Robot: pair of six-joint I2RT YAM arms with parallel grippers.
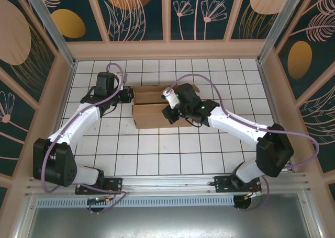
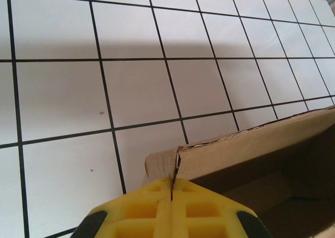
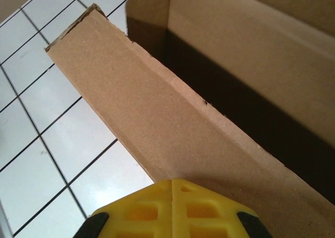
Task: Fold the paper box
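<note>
- Yellow ribbed plastic finger pads fill the bottom edge of the left wrist view. The left jaws are pressed together, with only a thin dark seam between the pads.
- Directly ahead of the left jaws' tips stands a corner of the plain brown corrugated cardboard paper box. Its torn-looking upper edge runs away to the right of the jaws, and its shadowed inside lies to their lower right. The corner's slit lines up with the seam, but I cannot tell whether any cardboard is pinched there.
- Beyond and to the left of those jaws stretches the white tiled table with black grid lines.
- In the right wrist view, matching yellow pads sit at the bottom edge, and the right jaws are likewise together.
- Just ahead of the right jaws a long cardboard wall of the paper box slants away up to the left. The dark hollow of the box is to their right, and the table is to their left.
- From the top external view, the paper box lies on the table as an open trough between the two sets of jaws.
- The white left arm brings its jaws to the box's left end.
- The white right arm brings its jaws over the box's right part.
</note>
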